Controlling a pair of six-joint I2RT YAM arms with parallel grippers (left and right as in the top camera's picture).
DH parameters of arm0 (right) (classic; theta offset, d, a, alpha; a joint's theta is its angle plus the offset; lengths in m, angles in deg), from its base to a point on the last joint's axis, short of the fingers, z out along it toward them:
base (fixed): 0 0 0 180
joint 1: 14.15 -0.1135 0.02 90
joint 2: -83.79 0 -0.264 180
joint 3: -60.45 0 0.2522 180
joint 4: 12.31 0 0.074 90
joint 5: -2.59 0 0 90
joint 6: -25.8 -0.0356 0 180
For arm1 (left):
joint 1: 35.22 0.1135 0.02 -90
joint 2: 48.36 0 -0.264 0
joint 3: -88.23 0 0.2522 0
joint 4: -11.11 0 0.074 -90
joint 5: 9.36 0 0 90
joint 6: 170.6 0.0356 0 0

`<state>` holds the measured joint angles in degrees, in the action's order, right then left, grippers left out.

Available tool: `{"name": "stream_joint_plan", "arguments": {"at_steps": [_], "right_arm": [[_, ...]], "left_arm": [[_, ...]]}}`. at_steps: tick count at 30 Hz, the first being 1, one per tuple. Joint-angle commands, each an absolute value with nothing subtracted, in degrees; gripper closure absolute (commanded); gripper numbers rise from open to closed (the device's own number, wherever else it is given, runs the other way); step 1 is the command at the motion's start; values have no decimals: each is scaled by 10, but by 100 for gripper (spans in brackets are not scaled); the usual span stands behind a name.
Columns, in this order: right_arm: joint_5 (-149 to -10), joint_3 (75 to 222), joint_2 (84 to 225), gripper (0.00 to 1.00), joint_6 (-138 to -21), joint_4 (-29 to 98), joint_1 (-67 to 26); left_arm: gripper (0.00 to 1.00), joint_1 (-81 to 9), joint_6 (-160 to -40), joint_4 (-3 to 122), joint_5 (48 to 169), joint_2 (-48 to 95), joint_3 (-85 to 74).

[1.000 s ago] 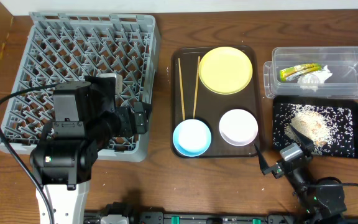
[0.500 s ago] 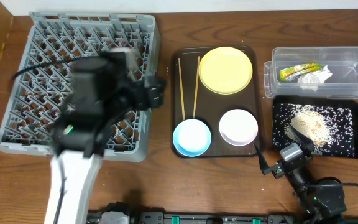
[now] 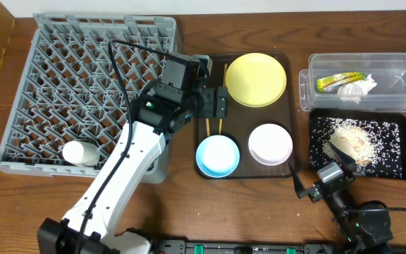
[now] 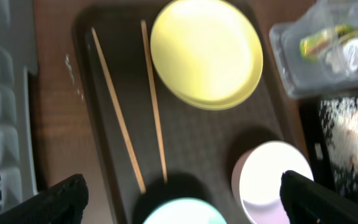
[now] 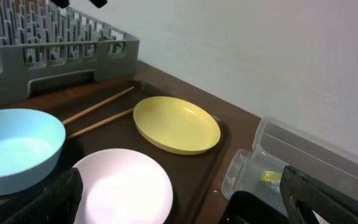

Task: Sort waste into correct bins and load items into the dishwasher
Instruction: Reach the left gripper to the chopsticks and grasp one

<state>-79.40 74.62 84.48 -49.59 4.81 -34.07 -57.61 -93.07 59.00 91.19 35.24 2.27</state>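
My left gripper (image 3: 215,103) is open and empty, hovering over the two wooden chopsticks (image 4: 120,118) on the brown serving tray; its fingertips (image 4: 61,196) stand wide apart. On that tray are the yellow plate (image 3: 256,79), the light-blue bowl (image 3: 218,155) and the white bowl (image 3: 270,143). The white cup (image 3: 80,152) lies on its side in the grey dish rack (image 3: 62,63). The clear tub (image 3: 393,70) holds the yellow-green wrapper (image 3: 339,81) and the white tissue (image 3: 360,88). Rice scraps (image 3: 351,141) lie in the black tray (image 3: 393,162). My right gripper (image 3: 324,183) is open and empty, low at the front right.
The dark brown serving tray (image 3: 242,120) sits between the rack and the two bins. The left arm stretches diagonally from the front left across the rack's front right corner. In the right wrist view the white bowl (image 5: 123,186) is nearest, with the tub (image 5: 303,155) to the right.
My left arm has swung right, from over the rack's front to over the chopsticks on the brown tray. The white cup now shows lying in the rack. The right arm has not moved.
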Motion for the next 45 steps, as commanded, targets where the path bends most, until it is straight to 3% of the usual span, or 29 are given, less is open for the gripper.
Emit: {"name": "stream_joint_plan", "arguments": {"at_steps": [1,3,14,20,28,37,38,40,45], "right_arm": [[-797,745,841,1,-493,50,-333],[-796,745,841,1,-493,50,-333],[-797,745,841,1,-493,50,-333],[-796,745,841,1,-493,50,-333],[-797,745,841,1,-493,50,-333],[-797,745,841,1,-493,50,-333],[-797,745,841,1,-493,50,-333],[-796,745,841,1,-493,50,-333],[-797,745,841,1,-493,50,-333]], "left_arm": [[3,-579,-938,562,900,370,15],[11,-585,-938,557,888,397,15],[30,-621,-940,524,821,564,15],[36,-621,-940,497,763,617,15],[47,-633,-940,468,774,664,15],[67,-650,-940,471,776,694,15],[79,-653,-940,484,776,693,15],[89,-652,-940,499,776,690,13],[92,-642,-940,572,776,663,-30]]}}
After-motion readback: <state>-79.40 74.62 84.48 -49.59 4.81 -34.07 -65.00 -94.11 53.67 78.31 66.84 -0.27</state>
